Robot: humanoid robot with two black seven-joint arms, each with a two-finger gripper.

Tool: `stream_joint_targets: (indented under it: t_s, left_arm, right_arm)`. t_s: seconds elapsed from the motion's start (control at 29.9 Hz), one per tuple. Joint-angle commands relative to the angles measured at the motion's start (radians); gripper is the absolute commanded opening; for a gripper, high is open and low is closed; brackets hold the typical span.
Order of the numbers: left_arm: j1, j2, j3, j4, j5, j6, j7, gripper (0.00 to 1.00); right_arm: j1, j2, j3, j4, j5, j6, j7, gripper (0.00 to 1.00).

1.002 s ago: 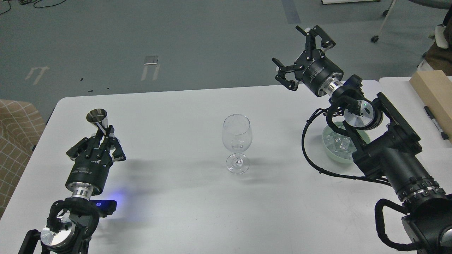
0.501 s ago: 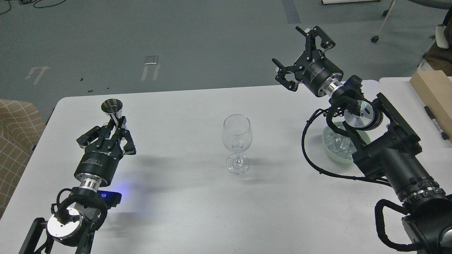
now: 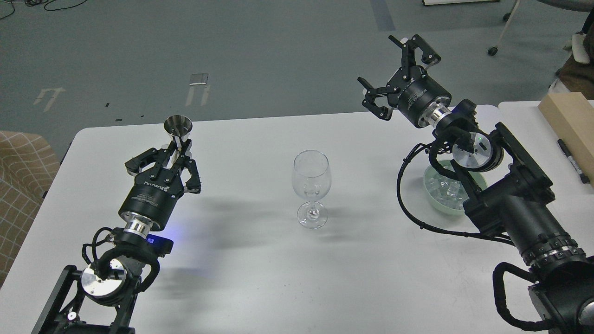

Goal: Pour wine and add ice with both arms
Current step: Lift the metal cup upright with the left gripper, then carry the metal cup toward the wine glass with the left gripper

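Note:
An empty clear wine glass [image 3: 311, 185] stands upright at the middle of the white table [image 3: 241, 278]. Left of it, my left gripper [image 3: 178, 149] is shut on the stem of a small silver metal cup [image 3: 178, 125], held upright with its mouth up. What is in the cup is hidden, and no wine shows. My right gripper [image 3: 394, 74] hangs open and empty above the table's far right edge. Below my right arm sits a pale green bowl [image 3: 436, 202] of ice [image 3: 446, 190], partly hidden by the wrist.
A second table on the right carries a tan wooden box [image 3: 568, 118] and a black marker [image 3: 573, 161]. A checked cushion [image 3: 21, 176] sits off the table's left edge. Grey floor lies beyond the far edge.
My left arm has carried the metal cup rightward and farther from me, closer to the wine glass. The right arm, glass and bowl have stayed put.

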Motion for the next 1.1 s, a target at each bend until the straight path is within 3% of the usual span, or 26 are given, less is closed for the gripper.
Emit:
stream_joint_targets:
  t_s: [0.0, 0.6, 1.07]
  left_arm:
    - [-0.008, -0.001, 0.007, -0.004, 0.001, 0.001, 0.000, 0.04]
    - [-0.014, 0.042, 0.059, -0.053, 0.016, 0.003, 0.002, 0.04]
    - [-0.097, 0.079, 0.118, -0.053, 0.050, 0.001, 0.014, 0.04]
  right_arm:
    - [-0.009, 0.001, 0.000, 0.000, 0.000, 0.000, 0.000, 1.00]
    - [-0.012, 0.000, 0.000, 0.001, 0.002, 0.000, 0.000, 1.00]
    - [-0.033, -0.002, 0.002, 0.005, 0.002, 0.002, 0.000, 1.00]
